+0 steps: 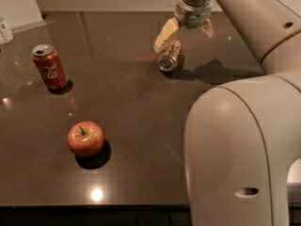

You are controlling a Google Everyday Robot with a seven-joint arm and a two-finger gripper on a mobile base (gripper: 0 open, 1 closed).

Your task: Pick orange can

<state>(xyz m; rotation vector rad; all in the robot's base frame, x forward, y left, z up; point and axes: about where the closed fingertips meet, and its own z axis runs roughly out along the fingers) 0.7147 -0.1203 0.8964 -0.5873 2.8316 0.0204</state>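
Observation:
The orange can [169,56] lies on its side on the dark table [127,102], far centre, with its silver end facing me. My gripper [183,39] hangs just above the can's far end and is open. Its tan left finger [164,34] reaches down to the left side of the can's top, and its right finger [206,28] stands higher, to the right. The can is not held.
A red Coca-Cola can [49,67] stands upright at the left. A red apple [85,138] sits front left. A clear bottle [4,29] shows at the far left edge. My white arm [235,149] fills the right foreground.

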